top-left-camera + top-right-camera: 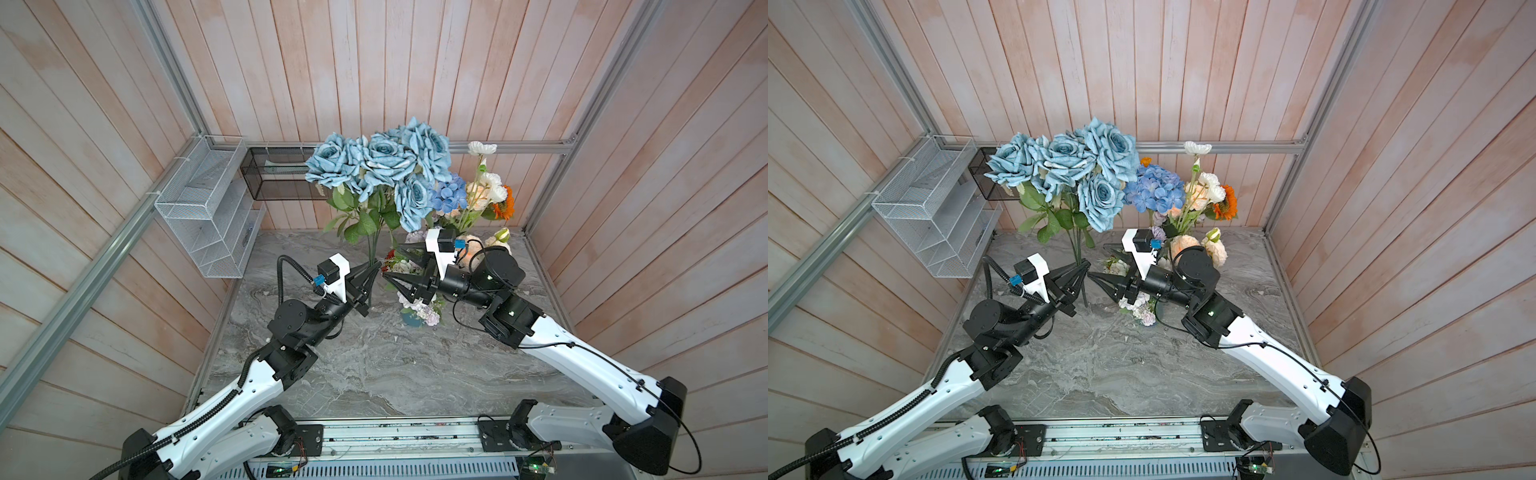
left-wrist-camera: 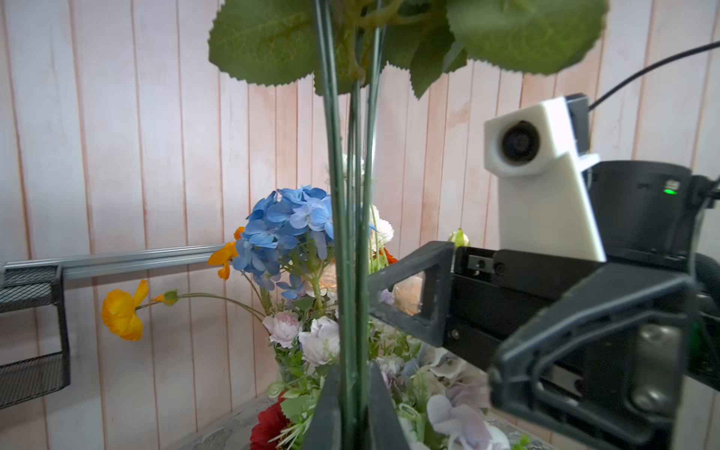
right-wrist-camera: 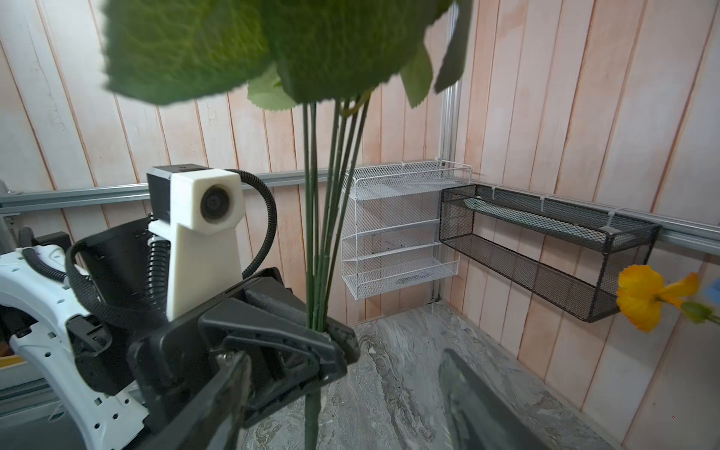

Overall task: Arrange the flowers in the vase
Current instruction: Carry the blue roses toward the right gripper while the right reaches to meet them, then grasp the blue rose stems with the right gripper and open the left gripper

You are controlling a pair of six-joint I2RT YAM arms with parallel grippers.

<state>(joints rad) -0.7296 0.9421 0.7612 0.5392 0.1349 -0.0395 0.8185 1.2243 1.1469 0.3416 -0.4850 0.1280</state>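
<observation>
Dusty-blue roses [image 1: 382,166] stand upright as one bunch, their big heads and green leaves well above the left hand [image 1: 374,268]. That hand is closed tight on the thin green stems [image 1: 371,245], low down. A short length of stem sticks out beneath the grip toward the grey marbled bench [image 1: 374,374], and I cannot tell whether it touches. The right hand [image 1: 392,262] faces the left one almost tip to tip, its fingers spread wide with nothing in them. The stems stand just in front of that gap, and I cannot tell whether a fingertip brushes them. Behind and beneath the right hand the other flowers crowd together in an arrangement. A blue hydrangea [image 1: 449,195] rises above that hand, cream and peach roses [image 1: 1185,244] sit close behind its wrist, and an orange sunflower [image 1: 505,205] is farthest out past it. Pale lilac blooms [image 1: 424,311] lie down under its fingers, with a red bloom [image 2: 269,424] low beside them. Part of a blue-green vase shows under the blooms. An orange poppy [image 2: 122,309] leans out of the arrangement on a bent stem, beyond the rose stems as seen from the left hand. On the walls out past the left hand, well apart from it, hang a white wire rack [image 1: 203,208] and a black mesh basket [image 1: 278,174].
</observation>
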